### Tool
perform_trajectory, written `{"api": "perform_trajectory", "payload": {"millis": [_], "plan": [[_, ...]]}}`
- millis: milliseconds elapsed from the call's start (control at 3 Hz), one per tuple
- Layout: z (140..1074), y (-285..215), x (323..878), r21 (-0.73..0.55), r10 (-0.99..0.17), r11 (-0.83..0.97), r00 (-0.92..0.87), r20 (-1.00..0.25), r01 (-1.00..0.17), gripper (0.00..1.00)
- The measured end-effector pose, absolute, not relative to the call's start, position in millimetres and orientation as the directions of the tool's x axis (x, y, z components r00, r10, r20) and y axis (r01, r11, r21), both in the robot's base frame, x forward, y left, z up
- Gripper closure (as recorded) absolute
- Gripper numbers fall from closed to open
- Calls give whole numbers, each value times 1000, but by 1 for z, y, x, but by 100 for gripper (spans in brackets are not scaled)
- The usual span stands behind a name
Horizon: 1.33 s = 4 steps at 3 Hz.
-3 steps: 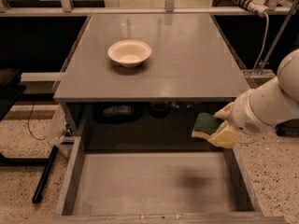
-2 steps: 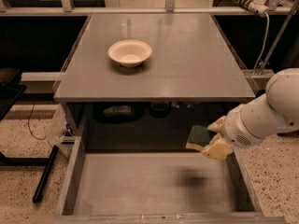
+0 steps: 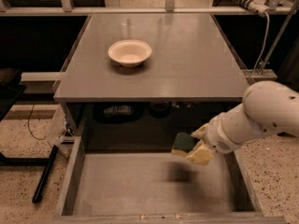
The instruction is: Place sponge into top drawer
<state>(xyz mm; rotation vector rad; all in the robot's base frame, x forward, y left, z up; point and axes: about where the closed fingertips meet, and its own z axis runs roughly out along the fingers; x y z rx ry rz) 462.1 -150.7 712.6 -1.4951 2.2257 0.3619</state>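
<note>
While the flat gray worktop (image 3: 187,59) is filling the upper view, I am watching the top drawer (image 3: 72,181) standing pulled out below it, a wide shallow gray tray with low walls and a plain bottom. My smooth white arm (image 3: 266,115) is reaching in from the right. A round white bowl (image 3: 130,52) is sitting on the worktop's left half. The tool (image 3: 194,146) is pinching the sponge (image 3: 182,143), which is hanging above the drawer's right rear, dark green with a yellowish lower edge.

tabletop (image 3: 187,64): smooth gray, faint sheen
bowl (image 3: 130,52): matt white
sponge (image 3: 181,143): rough green, yellow foam
gripper (image 3: 194,145): smooth cream plastic, above drawer (image 3: 140,183)
</note>
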Motion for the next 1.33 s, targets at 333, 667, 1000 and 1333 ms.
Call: {"api": "perform_trajectory", "payload": {"millis": [333,667,1000,1333], "plan": [[681,-128,463,13,-767,380,-324,-553,-925,100],[663,-116,462,11,-715,394,-314,-625,-919,100],[647,-113,461,-13,-674,427,-309,-671,-904,100],[625,-108,464,-39,-664,454,-309,-681,-890,100]]}}
